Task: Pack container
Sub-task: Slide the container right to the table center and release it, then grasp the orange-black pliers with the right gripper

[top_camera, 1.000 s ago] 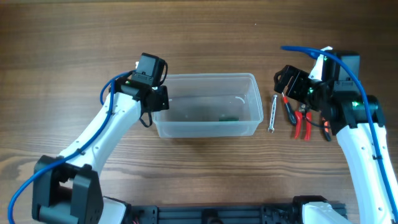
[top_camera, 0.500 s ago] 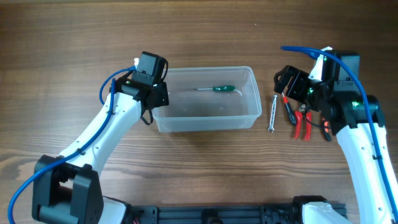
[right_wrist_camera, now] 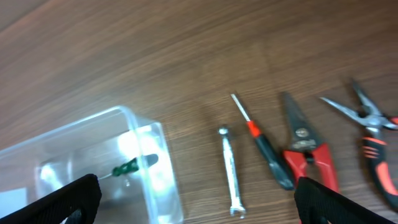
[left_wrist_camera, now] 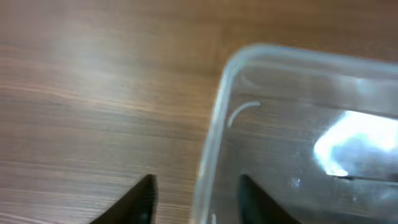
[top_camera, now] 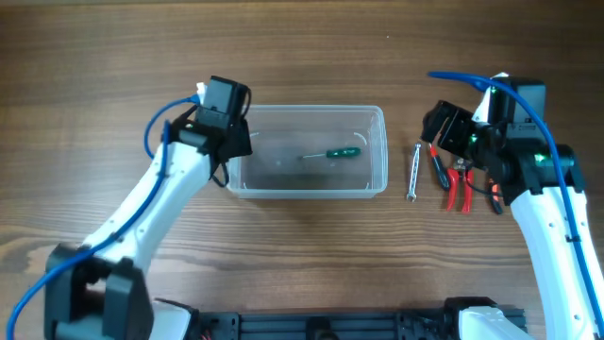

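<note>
The clear plastic container [top_camera: 307, 111] sits at the table's middle, holding a green-handled screwdriver [top_camera: 332, 152]. My left gripper [top_camera: 231, 151] straddles its left wall and is opening to let it go; in the left wrist view one finger is outside and one inside the rim [left_wrist_camera: 214, 130], with the gripper [left_wrist_camera: 196, 199] at the bottom edge. My right gripper [top_camera: 444, 127] is open and empty, hovering above the tools right of the container. The right wrist view shows the container's right end [right_wrist_camera: 165, 168] and the green screwdriver [right_wrist_camera: 130, 167] between its wide-open fingers [right_wrist_camera: 196, 199].
To the right of the container lie a silver wrench [top_camera: 412, 172], a red-and-black screwdriver [top_camera: 437, 165], red-handled pliers [top_camera: 460, 184] and needle-nose pliers [top_camera: 493, 194]. They also show in the right wrist view: wrench [right_wrist_camera: 230, 177], screwdriver [right_wrist_camera: 267, 155], pliers [right_wrist_camera: 308, 158], needle-nose pliers [right_wrist_camera: 370, 134].
The left gripper has tipped the container back level and drawn it slightly left. The green screwdriver slid inside it, from the front wall to the back and then to the middle. The right arm stayed put.
</note>
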Controlling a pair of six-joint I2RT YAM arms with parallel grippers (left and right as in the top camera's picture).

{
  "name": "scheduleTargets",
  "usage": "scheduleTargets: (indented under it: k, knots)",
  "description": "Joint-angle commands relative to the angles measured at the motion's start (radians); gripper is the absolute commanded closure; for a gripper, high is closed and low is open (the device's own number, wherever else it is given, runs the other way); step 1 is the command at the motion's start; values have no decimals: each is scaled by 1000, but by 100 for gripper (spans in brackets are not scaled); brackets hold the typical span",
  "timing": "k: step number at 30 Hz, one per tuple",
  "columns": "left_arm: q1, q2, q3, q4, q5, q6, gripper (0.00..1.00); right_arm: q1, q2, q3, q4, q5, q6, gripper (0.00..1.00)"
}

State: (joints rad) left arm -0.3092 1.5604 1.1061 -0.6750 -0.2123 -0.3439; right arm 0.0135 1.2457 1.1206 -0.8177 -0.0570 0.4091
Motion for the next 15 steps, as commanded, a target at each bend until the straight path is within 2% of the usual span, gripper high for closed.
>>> scheduleTargets:
  k: [1,2,5,10,15]
  knots:
    - [95,-172,17,-2,-24,7,39,-63,9,-3,-3,69,-44,0]
    - [137,-219,17,-2,-24,6,32,-101,9,-3,-3,69,-43,0]
    - [264,-343,17,-11,-10,-13,0,-235,9,-3,-1,69,-43,0]
    - [353,-412,16,-64,-2,-12,0,-366,29,-3,-42,71,-44,1]
    - [357,-411,16,-78,-2,-12,0,-372,119,-3,-138,229,-56,2]
